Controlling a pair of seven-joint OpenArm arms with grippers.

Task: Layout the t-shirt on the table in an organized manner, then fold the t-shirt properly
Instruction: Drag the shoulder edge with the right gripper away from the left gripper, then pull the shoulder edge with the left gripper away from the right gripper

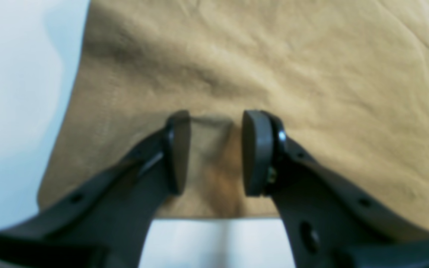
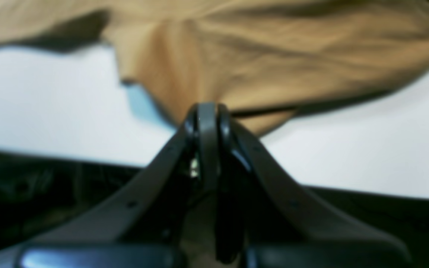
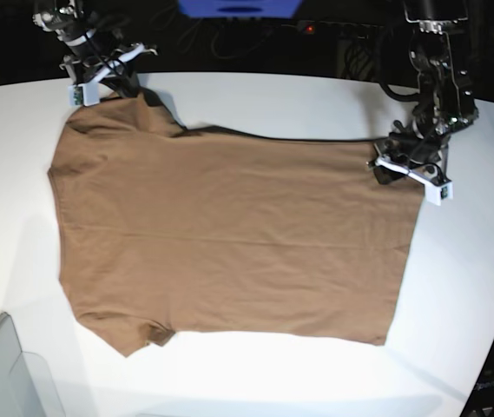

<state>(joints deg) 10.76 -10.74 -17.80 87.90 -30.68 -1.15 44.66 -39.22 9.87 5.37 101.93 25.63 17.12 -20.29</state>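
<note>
Brown cotton-like cloth covers most of the white surface [image 3: 247,95]: the t-shirt [image 3: 229,248] lies spread nearly flat, its body a broad rectangle with soft, shallow creases and a faint horizontal fold line across the middle. One short sleeve [image 3: 134,334] juts toward the near edge of the surface, the other bunches at the far corner, where the fabric puckers into ridges.

At that far corner, the right hand [image 2: 207,111] has its dark, matte fingers pressed together on a gathered edge of the shirt; from the wrist view the cloth fans out from the pinch in long, shadowed pleats, lifted slightly off the smooth surface. A small pale-blue patch shows just beside the pinched fabric, too blurred to identify.

On the opposite side, the left hand [image 1: 214,152] sits at the shirt's hem, its two rounded, flat-faced pads [image 1: 255,152] standing partly apart, with nothing between them. The pads are not gripping the cloth but hovering open above it. The weave here looks fine and lightly crumpled, with a stitched seam running along the side edge.

A grey translucent bin [image 3: 3,378] shows at the near corner of the base view, well apart from the shirt. The surface's edge curves away against a dark background.
</note>
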